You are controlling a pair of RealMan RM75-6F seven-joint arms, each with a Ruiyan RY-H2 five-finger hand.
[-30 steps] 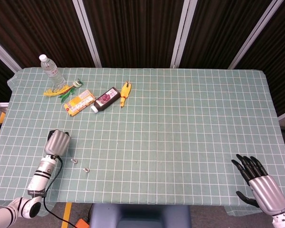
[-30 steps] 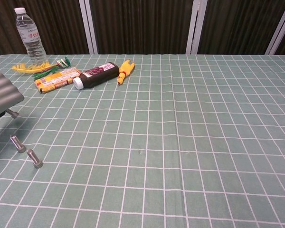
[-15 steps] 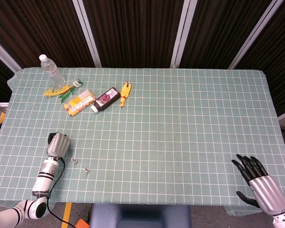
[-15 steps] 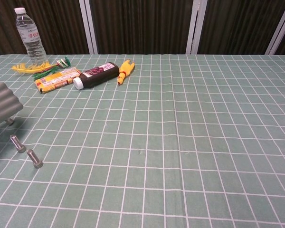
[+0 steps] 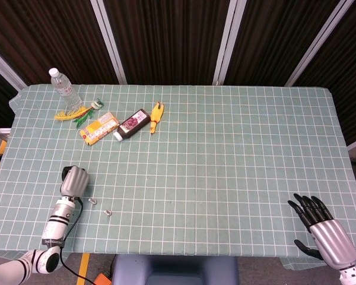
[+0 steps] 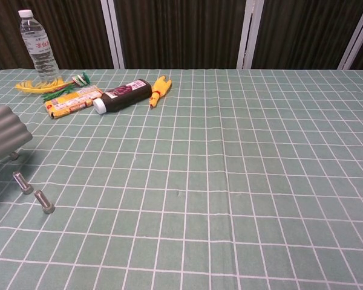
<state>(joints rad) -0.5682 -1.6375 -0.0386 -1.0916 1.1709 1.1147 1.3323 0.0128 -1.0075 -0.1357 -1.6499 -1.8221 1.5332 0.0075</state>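
My left hand [image 5: 75,180] hovers low over the near left of the table, fingers curled in; in the chest view my left hand [image 6: 5,132] shows at the left edge. A small metal bolt [image 6: 13,156] pokes out from under its fingers and seems pinched there. Two more bolts lie just right of the hand: one bolt [image 5: 92,200] [image 6: 22,181] and another bolt [image 5: 107,212] [image 6: 44,201]. My right hand [image 5: 319,224] sits at the near right edge, fingers spread, holding nothing. It is out of the chest view.
At the back left stand a water bottle [image 5: 64,88], a yellow snack pack [image 5: 99,127], a dark bottle lying flat [image 5: 132,124], a yellow rubber chicken and yellow and green bits [image 5: 77,113]. The green checked tablecloth [image 5: 225,160] covers the whole table.
My left hand dropped lower toward the table and drew slightly nearer, the bolt beneath it moving along with it. The two loose bolts and my right hand stayed put.
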